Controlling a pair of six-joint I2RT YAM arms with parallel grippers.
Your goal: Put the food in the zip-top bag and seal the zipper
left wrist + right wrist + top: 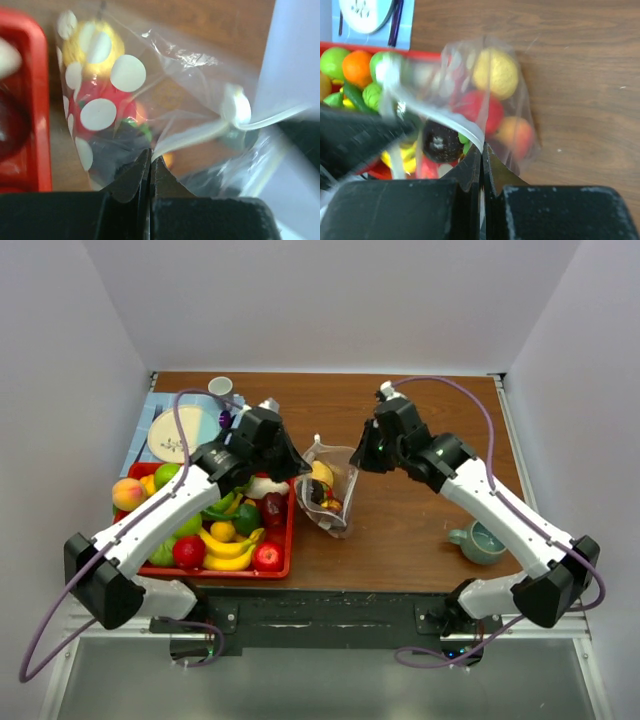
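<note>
The clear polka-dot zip-top bag (330, 495) is held up between both arms at mid-table. It holds a yellow fruit (495, 72), a red one (480, 110), a peach (516, 135) and a dark plum (440, 141). My left gripper (151, 152) is shut on the pale zipper strip (192, 136) at the bag's left end. My right gripper (482, 146) is shut on the zipper strip (457, 125) at the other end. In the top view the left gripper (300, 468) and right gripper (357, 462) flank the bag's mouth. More food (225, 535) lies in the red tray (290, 530).
A white plate (180, 432) on a blue mat and a small white cup (220, 387) stand at the back left. A teal mug (480, 542) stands at the front right. White walls enclose the table on three sides.
</note>
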